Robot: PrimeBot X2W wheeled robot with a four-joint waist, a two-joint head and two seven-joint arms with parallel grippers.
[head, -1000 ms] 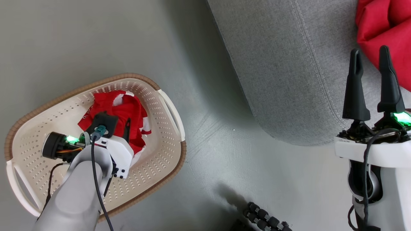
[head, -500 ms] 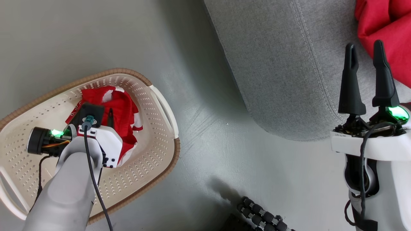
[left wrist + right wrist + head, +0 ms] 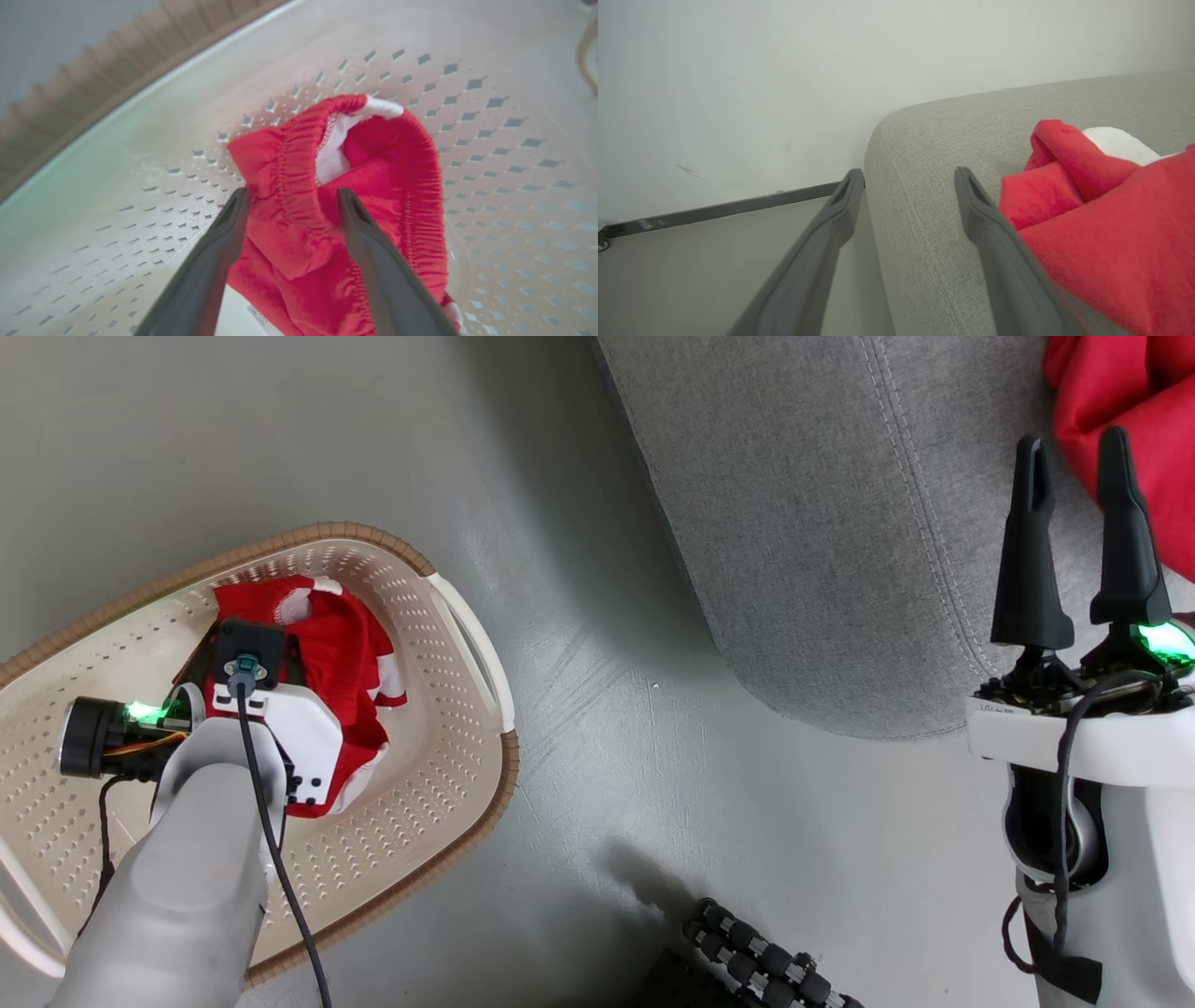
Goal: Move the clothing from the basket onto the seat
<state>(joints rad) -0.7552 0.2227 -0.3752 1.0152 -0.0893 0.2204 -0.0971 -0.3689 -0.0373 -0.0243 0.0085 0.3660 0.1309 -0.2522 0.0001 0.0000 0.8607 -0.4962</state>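
Two pieces of red clothing lay well apart. One garment (image 3: 350, 653) sat crumpled inside the basket (image 3: 439, 784) on the grey floor (image 3: 607, 756). A second garment (image 3: 1120, 392) rested on the seat (image 3: 822, 523), near its rounded corner.

The left gripper (image 3: 293, 193) was down in the basket with its jaws spread wide. Its two dark fingers straddled a gathered, elastic-hemmed fold of the garment (image 3: 289, 242) and had not pinched it. A small white tag (image 3: 256, 313) showed at the garment's lower edge; its printed lettering was too small to read.

The right gripper (image 3: 1071, 441) hung over the seat's edge, just beside the second garment (image 3: 1111, 242). Its jaws were likewise apart and held nothing. Tiny dark lettering on its white housing could not be read.
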